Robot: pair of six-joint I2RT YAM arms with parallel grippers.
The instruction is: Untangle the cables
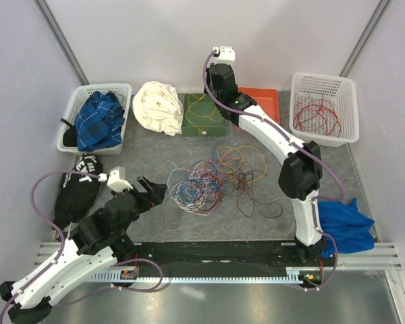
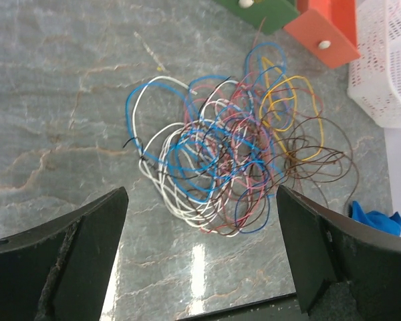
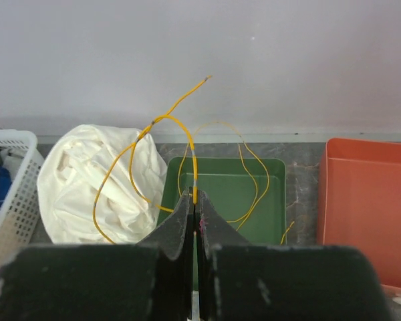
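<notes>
Fingers [image 2: 87,254] of the left gripper [image 2: 200,194] stand wide apart with nothing between them, well above the table [image 1: 155,158] just short of the tangle of cables [image 1: 202,182]. The tangle lies mid-table: thin blue, white, red, yellow and brown wires looped through one another, with looser yellow and brown loops spreading on its far right side.

Farther back stand 4 containers. The left basket [image 1: 104,86] holds a blue plaid cloth [image 1: 98,120]. The right basket [image 1: 322,142] holds red cables [image 1: 316,116]. Between them sit a green tray [image 1: 209,128] with yellow wire in it and an orange tray [image 1: 264,101], whose contents, if any, I cannot tell.

Over the green tray, the right gripper [image 3: 194,207] is pinched fully closed on a yellow cable [image 3: 167,124], which arcs up and left in front of a white cloth [image 3: 87,180].
</notes>
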